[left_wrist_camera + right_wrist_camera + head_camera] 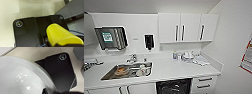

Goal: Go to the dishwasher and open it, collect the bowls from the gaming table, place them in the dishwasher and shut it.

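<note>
The dishwasher [174,87] is under the counter straight ahead, its front open onto a dark inside with wire racks. A yellow bowl [58,33] shows large in the left wrist view, carried above the pale floor with my left gripper [60,44] shut on its rim. In the right wrist view a white bowl [18,78] is carried the same way, my right gripper [50,92] shut on its edge. The gaming table is out of view.
A steel sink [127,71] holding dishes is set in the white counter [184,70] left of the dishwasher. Bottles and cloths [190,58] lie at the counter's back right. White wall cabinets [187,27] hang above, drawers [205,83] stand right of the dishwasher, and a wall [234,45] closes the right side.
</note>
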You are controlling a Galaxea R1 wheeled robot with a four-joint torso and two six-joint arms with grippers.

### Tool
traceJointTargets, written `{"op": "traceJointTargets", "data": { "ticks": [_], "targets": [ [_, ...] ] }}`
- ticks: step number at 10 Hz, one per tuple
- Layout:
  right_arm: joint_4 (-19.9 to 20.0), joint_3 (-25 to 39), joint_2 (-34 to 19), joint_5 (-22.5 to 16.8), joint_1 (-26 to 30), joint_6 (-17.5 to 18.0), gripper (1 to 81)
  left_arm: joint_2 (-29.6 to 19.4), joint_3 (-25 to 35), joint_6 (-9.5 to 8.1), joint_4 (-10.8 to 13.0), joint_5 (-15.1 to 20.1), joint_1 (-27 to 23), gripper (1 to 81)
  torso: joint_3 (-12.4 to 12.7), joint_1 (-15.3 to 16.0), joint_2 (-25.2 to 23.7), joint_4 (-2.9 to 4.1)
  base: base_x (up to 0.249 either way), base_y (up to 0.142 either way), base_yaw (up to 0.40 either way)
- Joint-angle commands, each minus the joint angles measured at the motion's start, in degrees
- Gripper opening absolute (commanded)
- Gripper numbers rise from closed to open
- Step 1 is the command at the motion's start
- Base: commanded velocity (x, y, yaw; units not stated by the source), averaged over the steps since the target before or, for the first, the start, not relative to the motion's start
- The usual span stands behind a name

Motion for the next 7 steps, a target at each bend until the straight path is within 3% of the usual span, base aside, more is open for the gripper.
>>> {"op": "traceJointTargets", "data": {
  "ticks": [1,7],
  "targets": [
    [-0.7,0.4,0.0,-0.7,3.0,0.0,1.0,-0.3,0.0,-0.23,-0.1,1.6,-3.1,1.0,0.0,0.0,0.0,0.00,0.116,0.000,0.000],
    [-0.7,0.3,0.1,-0.7,2.9,0.0,1.0,-0.4,0.0,-0.14,-0.1,1.6,-3.1,1.0,0.0,0.0,0.0,0.00,0.116,0.000,0.000]
  ]
}}
